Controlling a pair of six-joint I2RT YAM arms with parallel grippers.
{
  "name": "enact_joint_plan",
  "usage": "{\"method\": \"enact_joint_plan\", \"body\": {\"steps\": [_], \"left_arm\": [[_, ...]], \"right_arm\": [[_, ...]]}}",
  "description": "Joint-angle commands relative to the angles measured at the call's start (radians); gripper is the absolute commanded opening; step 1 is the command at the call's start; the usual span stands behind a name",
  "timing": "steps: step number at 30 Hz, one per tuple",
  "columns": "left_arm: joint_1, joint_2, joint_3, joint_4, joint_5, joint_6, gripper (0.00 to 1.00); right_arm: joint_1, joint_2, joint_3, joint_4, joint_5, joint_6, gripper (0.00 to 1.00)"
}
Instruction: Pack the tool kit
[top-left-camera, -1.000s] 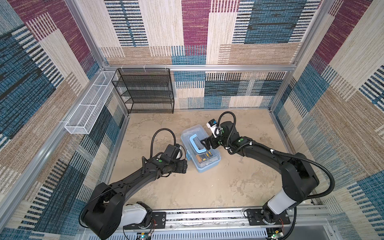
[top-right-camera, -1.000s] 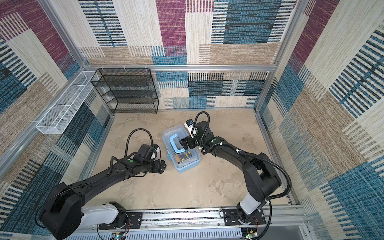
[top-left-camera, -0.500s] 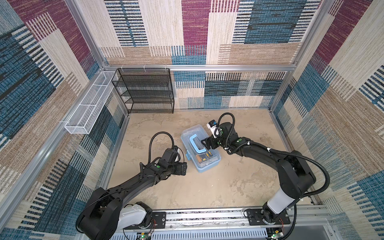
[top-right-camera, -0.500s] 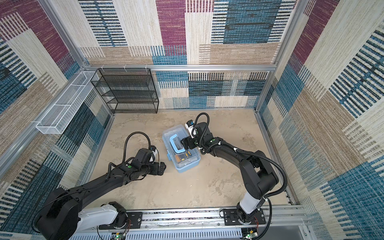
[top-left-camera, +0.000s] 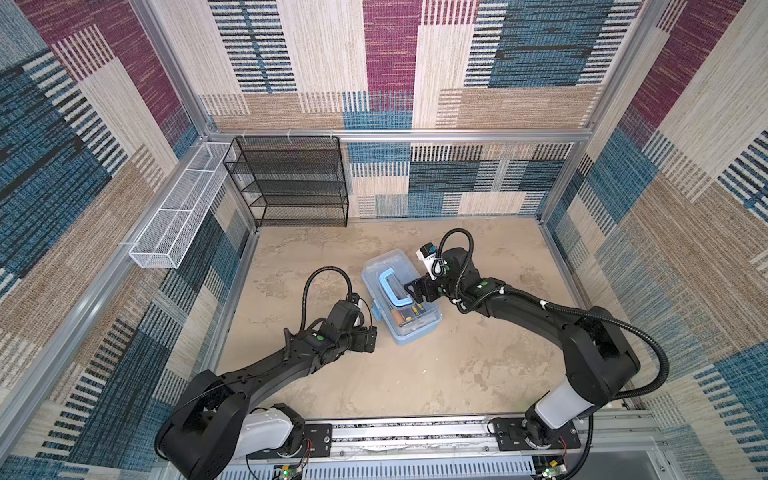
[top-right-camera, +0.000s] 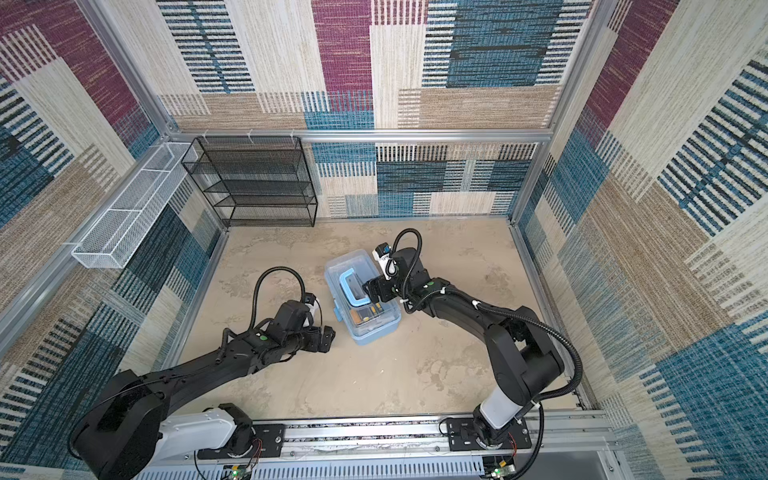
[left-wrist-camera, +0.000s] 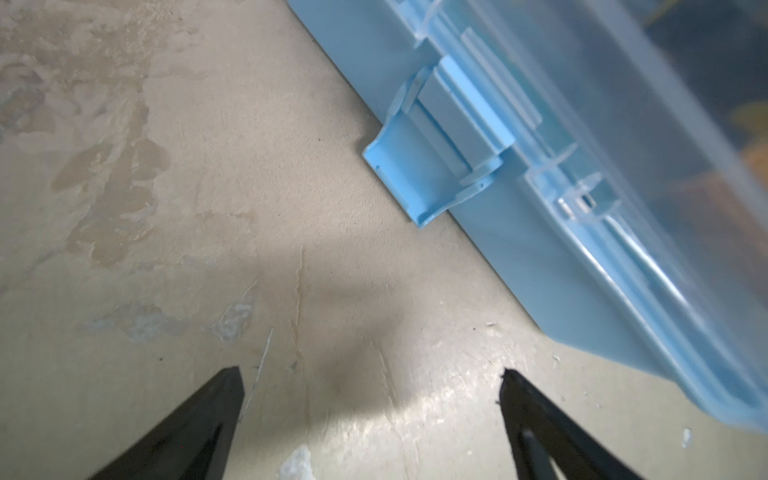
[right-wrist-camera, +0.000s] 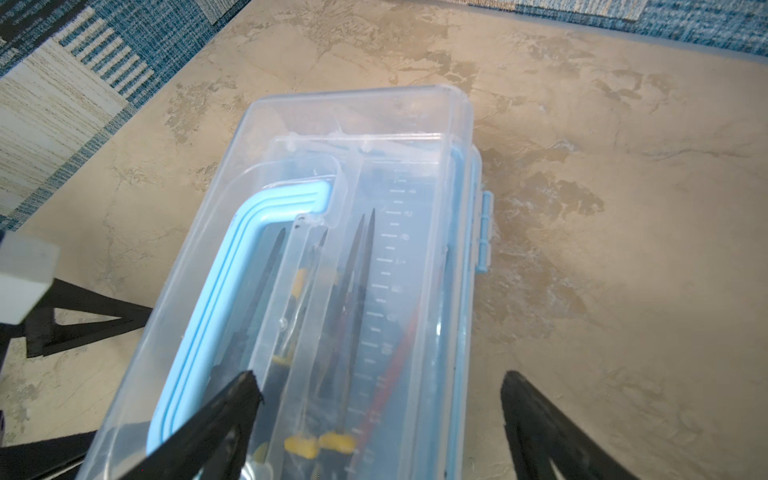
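Your left hand, spread, faces the light blue plastic box's latch, probably to snap it. Your right hand, spread, is over the clear lid.

box: light blue | handle: blue | rack: black mesh | basket: white
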Motion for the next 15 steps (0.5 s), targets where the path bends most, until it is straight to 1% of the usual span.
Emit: {"method": "enact_joint_plan", "body": {"steps": [1,9,15], "left_arm": [[-0.006,0.020,0.001,0.065,-0.028,0.044,1.00],[-0.033,0.005,-0.022,0.132,-0.033,0.054,1.00],[-0.060,-0.005,-0.045,0.160,-0.093,0.049,1.00]], "right_arm": [[0.001,-0.015,-0.009,-0.008,0.004,0.029,0.93],[0.001,-0.017,-0.029,0.012,0.016,0.048,0.93],[0.001,-0.019,-0.030,0.024,0.019,0.056,0.93]]}}
